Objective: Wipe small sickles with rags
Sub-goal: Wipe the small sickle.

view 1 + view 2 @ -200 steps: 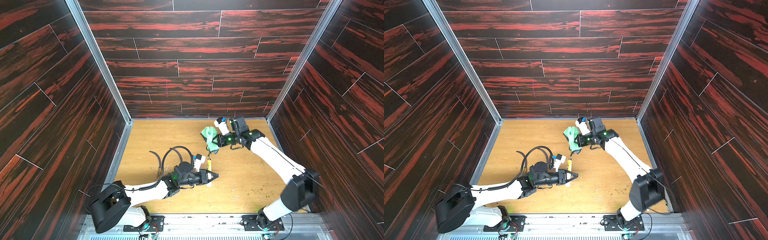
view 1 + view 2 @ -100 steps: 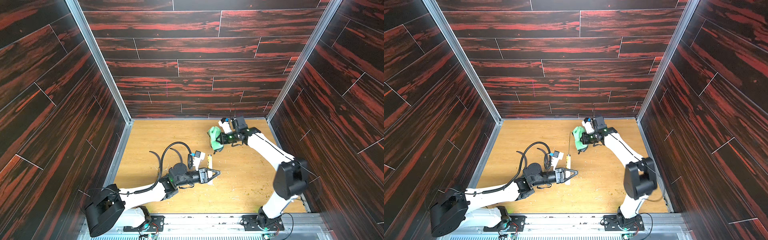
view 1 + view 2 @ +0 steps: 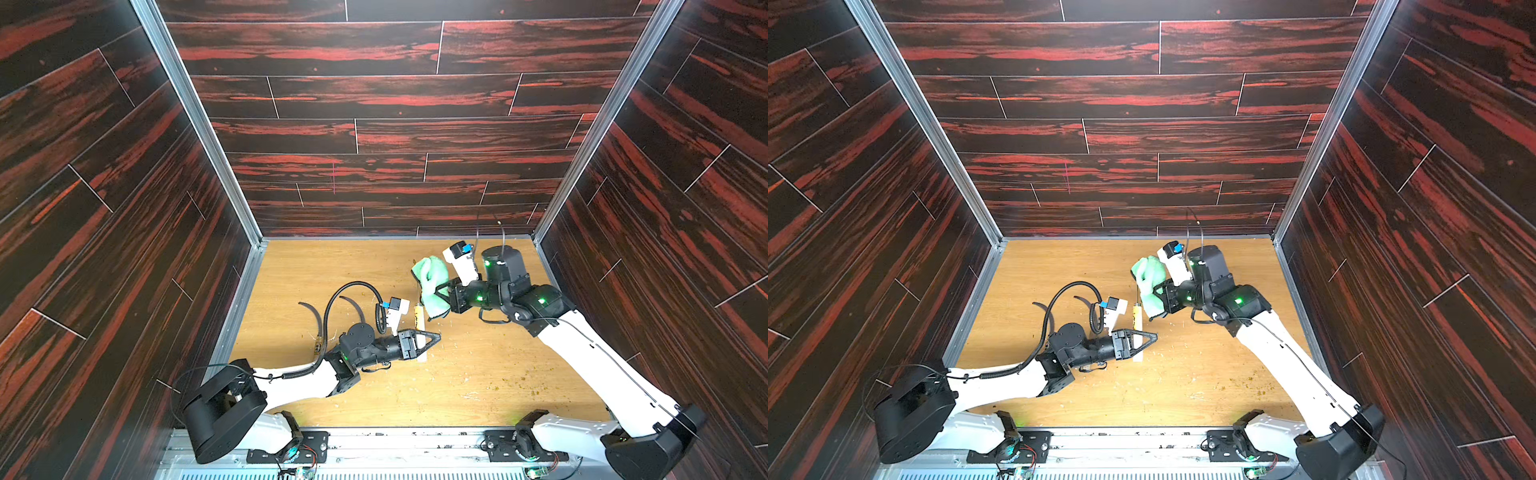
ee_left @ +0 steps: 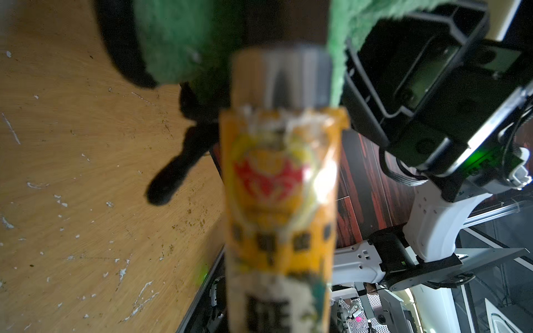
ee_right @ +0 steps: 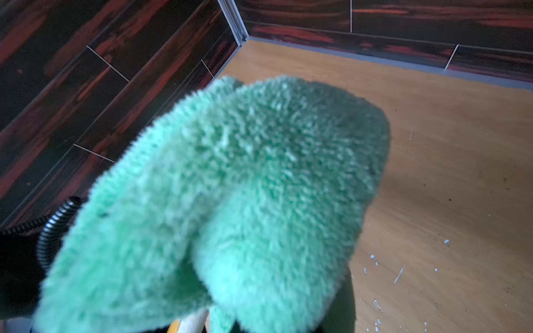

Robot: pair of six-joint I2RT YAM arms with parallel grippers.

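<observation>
Left gripper [image 3: 432, 337] is clamped hard on the pale handle of a sickle [image 3: 418, 312]. The yellow label band sits blurred and close in the left wrist view [image 4: 277, 201], and the thin blade runs up into the rag [image 3: 430, 274]. Right gripper [image 3: 444, 291] is pinching that fluffy green rag, which is draped around the blade just past the handle's end, over the back right of the desk [image 3: 478, 374]. A second sickle [image 3: 314, 318] and a third sickle [image 3: 354, 302] lie on the desk beside the left arm, well apart from the rag.
</observation>
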